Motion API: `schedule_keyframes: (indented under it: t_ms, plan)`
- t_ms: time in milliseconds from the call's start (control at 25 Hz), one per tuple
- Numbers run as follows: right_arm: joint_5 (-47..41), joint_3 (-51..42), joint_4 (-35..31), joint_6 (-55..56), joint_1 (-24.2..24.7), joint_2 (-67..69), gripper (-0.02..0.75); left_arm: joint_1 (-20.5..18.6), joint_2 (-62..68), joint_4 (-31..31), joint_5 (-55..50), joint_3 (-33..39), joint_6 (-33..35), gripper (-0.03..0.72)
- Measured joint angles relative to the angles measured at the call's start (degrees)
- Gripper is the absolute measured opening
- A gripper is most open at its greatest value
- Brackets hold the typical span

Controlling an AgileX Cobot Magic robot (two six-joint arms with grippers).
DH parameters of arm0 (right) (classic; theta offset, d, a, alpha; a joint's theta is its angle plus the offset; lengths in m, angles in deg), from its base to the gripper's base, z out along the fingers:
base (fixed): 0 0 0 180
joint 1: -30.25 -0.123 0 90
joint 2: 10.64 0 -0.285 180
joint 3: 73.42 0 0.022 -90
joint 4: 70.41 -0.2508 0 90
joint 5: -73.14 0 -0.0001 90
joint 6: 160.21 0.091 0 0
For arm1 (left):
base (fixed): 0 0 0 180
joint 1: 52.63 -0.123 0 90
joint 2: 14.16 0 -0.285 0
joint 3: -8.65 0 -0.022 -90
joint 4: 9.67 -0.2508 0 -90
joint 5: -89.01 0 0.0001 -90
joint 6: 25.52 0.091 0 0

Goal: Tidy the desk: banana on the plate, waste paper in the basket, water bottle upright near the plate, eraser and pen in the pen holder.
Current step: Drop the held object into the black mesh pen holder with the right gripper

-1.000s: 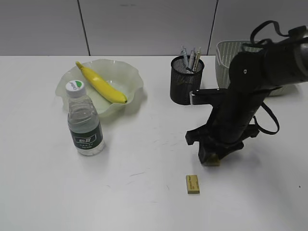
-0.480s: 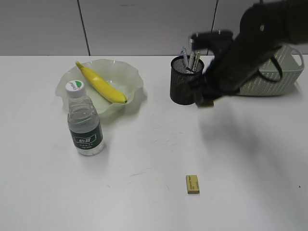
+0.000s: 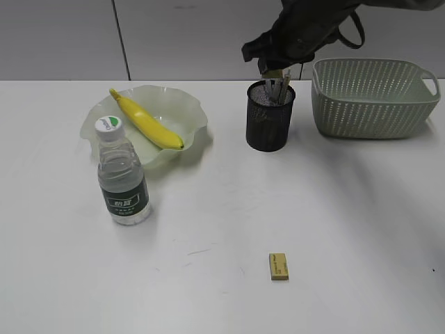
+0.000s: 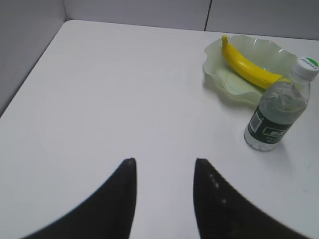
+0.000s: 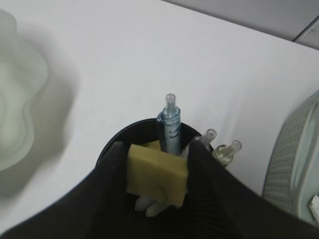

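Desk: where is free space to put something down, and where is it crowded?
The desk is bare in front of the basket, right of the loose eraser, and between the bottle and pen holder. The left wrist view shows bare desk left of the plate. Crowded: plate, banana, bottle; above the holder, the right gripper holds an eraser.

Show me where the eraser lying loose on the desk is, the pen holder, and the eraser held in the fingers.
loose eraser (image 3: 279, 266): exterior view, middle of its top face.
pen holder (image 3: 270, 125): exterior view, front of the mesh wall.
held eraser (image 5: 157, 173): right wrist view, middle of its yellow face.
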Motion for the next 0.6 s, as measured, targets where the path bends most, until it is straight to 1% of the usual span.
schedule_keyframes:
  t_ms: [120,160,280,320,360,480,600]
  plan:
    - [-0.5,0.3,0.0,-0.1,0.0,1.1,0.309,0.0,0.0,0.0,0.0,0.0,0.0,0.289]
    - [-0.7,0.3,0.1,-0.2,0.0,1.1,0.344,0.0,0.0,0.0,0.0,0.0,0.0,0.289]
    - [-1.9,0.5,0.8,-0.4,0.0,0.7,0.495,0.0,0.0,0.0,0.0,0.0,0.0,0.289]
    - [-2.5,0.5,1.2,-0.4,0.0,0.2,0.524,0.0,0.0,0.0,0.0,0.0,0.0,0.289]
    - [-3.3,0.5,1.4,-0.4,0.0,-0.4,0.533,0.0,0.0,0.0,0.0,0.0,0.0,0.289]
    - [-5.6,-0.4,2.1,-0.4,0.0,-4.5,0.526,0.0,0.0,0.0,0.0,0.0,0.0,0.289]
    - [-5.7,-5.1,3.2,-0.4,0.0,-11.6,0.517,0.0,0.0,0.0,0.0,0.0,0.0,0.289]
